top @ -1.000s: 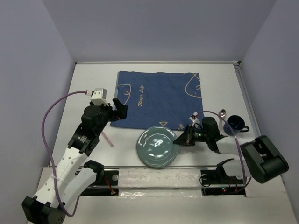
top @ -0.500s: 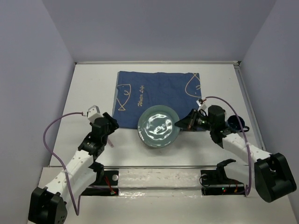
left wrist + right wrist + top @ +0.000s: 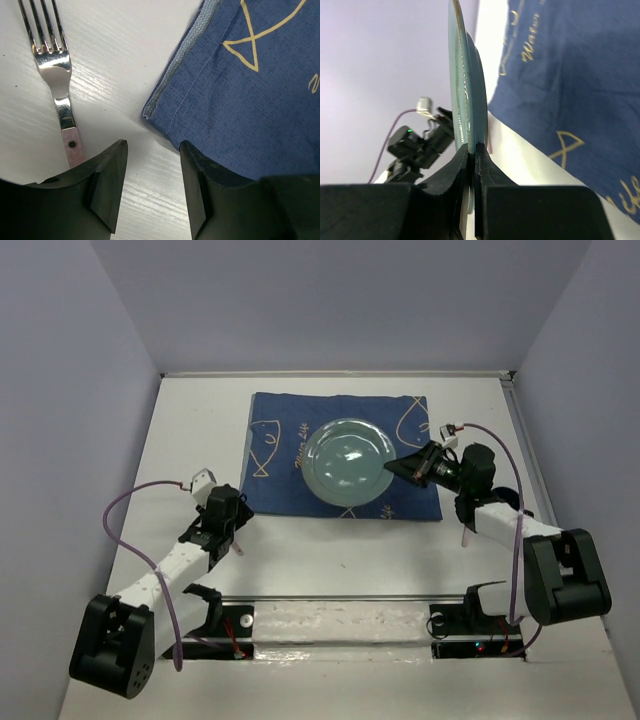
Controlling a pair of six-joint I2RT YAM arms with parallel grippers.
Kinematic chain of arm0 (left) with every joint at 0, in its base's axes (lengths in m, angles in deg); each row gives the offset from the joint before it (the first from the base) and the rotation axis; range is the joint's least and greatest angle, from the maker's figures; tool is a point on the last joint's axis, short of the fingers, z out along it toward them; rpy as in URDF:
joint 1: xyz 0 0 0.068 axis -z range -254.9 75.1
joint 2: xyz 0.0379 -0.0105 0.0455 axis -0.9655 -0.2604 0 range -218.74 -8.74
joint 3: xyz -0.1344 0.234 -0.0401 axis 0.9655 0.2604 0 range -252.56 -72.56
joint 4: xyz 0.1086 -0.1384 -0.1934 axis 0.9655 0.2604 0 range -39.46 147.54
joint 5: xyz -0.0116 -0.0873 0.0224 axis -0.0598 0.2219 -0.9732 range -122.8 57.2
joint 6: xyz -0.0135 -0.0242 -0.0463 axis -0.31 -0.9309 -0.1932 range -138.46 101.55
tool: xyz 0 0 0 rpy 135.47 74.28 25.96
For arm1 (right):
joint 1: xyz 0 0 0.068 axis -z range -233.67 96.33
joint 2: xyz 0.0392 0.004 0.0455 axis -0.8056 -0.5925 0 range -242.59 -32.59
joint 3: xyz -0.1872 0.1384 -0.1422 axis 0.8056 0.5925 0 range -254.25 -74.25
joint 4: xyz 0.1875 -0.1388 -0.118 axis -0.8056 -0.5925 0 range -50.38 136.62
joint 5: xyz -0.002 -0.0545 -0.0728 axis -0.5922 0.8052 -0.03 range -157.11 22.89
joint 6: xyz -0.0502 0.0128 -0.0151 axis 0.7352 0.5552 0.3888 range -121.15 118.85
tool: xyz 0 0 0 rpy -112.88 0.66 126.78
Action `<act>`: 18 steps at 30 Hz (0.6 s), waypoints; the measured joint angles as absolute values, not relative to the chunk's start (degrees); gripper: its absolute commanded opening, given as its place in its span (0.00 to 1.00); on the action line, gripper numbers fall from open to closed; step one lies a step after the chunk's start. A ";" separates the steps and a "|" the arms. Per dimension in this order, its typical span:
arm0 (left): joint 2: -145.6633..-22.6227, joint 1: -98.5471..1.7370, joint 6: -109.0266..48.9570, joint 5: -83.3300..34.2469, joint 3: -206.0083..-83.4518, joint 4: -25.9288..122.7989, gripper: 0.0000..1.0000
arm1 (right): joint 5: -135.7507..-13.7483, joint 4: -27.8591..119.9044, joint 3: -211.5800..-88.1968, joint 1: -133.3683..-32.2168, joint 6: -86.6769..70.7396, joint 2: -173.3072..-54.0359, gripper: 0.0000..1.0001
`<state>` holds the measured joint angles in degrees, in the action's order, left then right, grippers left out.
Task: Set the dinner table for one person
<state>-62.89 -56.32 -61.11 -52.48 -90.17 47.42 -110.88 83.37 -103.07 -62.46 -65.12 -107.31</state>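
The table [image 3: 330, 550] lies under both arms. The left gripper [image 3: 150, 150] hangs low over it, jaws apart with nothing between them, at the near left corner of the cloth [image 3: 240, 90]. A fork [image 3: 56, 75] lies on the table just left of that corner, its handle end hidden behind the gripper. The right gripper [image 3: 470, 150] is clamped on the rim of a plate [image 3: 348, 460] above the cloth. The plate does not touch the cloth.
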 measured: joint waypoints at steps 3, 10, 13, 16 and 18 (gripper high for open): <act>-65.84 -56.84 -61.79 -51.50 -90.17 45.24 0.54 | -112.36 87.87 -104.73 -61.63 -67.39 -109.19 0.00; -70.06 -58.06 -63.99 -50.21 -90.12 38.11 0.44 | -115.49 99.52 -104.86 -59.47 -74.63 -115.48 0.00; -70.73 -58.13 -64.87 -50.23 -89.73 35.29 0.27 | -116.38 102.10 -104.86 -59.18 -76.66 -117.54 0.00; -71.00 -58.13 -65.44 -50.19 -89.29 33.94 0.15 | -117.26 102.45 -104.86 -59.18 -76.51 -117.21 0.00; -71.37 -58.13 -65.61 -50.17 -89.27 33.33 0.05 | -117.52 102.06 -104.86 -59.18 -75.78 -116.49 0.00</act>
<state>-71.37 -58.13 -65.61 -50.17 -89.27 33.33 -117.52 102.06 -104.86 -59.18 -75.78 -116.49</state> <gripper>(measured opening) 0.163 0.092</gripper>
